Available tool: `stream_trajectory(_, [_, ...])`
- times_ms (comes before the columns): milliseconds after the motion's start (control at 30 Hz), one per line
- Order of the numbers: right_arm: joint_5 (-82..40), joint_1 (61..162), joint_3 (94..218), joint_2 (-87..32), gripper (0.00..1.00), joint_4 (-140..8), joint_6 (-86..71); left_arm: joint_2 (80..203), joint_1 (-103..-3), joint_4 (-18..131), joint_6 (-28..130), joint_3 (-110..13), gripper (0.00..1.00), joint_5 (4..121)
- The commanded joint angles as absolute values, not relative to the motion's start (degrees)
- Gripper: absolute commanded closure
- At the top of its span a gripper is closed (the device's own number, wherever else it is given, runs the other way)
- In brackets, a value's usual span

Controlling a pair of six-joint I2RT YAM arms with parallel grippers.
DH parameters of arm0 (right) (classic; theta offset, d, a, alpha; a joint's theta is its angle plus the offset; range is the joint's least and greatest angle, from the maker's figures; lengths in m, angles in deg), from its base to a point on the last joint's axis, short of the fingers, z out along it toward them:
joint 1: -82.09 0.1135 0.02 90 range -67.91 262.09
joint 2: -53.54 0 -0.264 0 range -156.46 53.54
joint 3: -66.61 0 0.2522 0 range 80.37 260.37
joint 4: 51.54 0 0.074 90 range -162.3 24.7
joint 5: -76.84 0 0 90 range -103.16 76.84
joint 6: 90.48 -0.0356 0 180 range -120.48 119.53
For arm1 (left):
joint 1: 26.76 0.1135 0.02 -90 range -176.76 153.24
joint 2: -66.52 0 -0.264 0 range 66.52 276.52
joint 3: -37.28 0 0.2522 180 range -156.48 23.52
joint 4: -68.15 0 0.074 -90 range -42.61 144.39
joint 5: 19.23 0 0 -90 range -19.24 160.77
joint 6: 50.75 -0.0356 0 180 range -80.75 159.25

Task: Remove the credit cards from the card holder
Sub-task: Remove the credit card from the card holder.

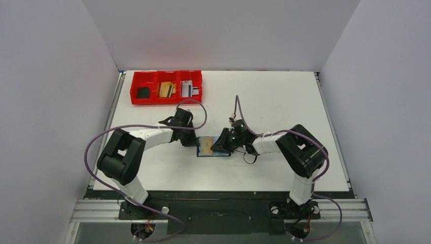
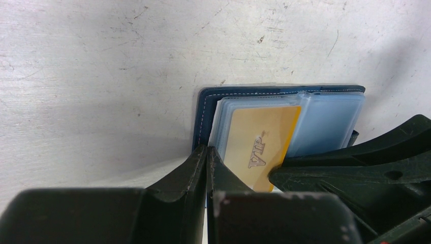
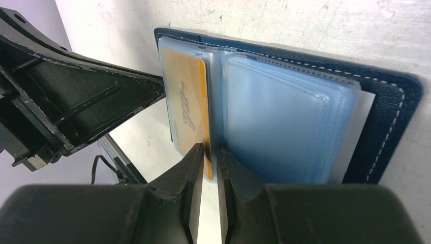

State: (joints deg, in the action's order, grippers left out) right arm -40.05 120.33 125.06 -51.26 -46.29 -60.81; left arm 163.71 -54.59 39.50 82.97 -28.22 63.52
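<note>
You are looking at the card holder (image 3: pixel 394 96) lying open and flat on the white table (image 1: pixel 284 101), near its middle, between the two arms. The holder's left half is showing a tan-gold VIP card (image 2: pixel 259 142) sitting in a clear sleeve. The right half is showing a stack of blue-grey sleeves (image 3: pixel 279 117).

Your left gripper (image 2: pixel 207 152) is resting with its fingers pressed together, nothing between them, and its tips are meeting the left edge of the navy cover, near its middle. Your right gripper (image 3: pixel 209 152) is hanging over the holder's middle by the spine. Its fingers are standing a narrow slit apart, with the VIP card's right edge and the lip of its sleeve lying in that slit. You cannot tell whether the pads are pressing on the card.

The two grippers are crowding the holder's left half, close together but apart, with the card between them. From above, the right gripper's body is hiding much of the holder's right half.

At the far left of the table, well apart from the holder, the red tray (image 1: pixel 166 100) is holding a black card (image 1: pixel 144 92) in its left compartment, a gold-toned card (image 1: pixel 165 90) in the middle and a silvery-grey card (image 1: pixel 189 90) on the right. Purple cables (image 1: pixel 91 147) are looping beside both arms.
</note>
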Motion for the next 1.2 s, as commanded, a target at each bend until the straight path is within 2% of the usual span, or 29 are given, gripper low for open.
stream_trajectory(0, [-39.3,120.9,125.6,-52.5,0.87,-42.9,-61.1,166.2,-55.5,34.4,81.6,-27.0,1.0,66.9])
stream_trajectory(467, [-38.4,119.2,123.1,-49.1,1.0,-42.5,-62.1,167.0,-55.3,32.9,81.6,-26.9,1.0,69.2])
stream_trajectory(1167, [-37.1,116.1,120.4,-45.9,1.0,-47.2,-59.4,168.2,-54.6,32.5,81.4,-26.5,1.0,70.3])
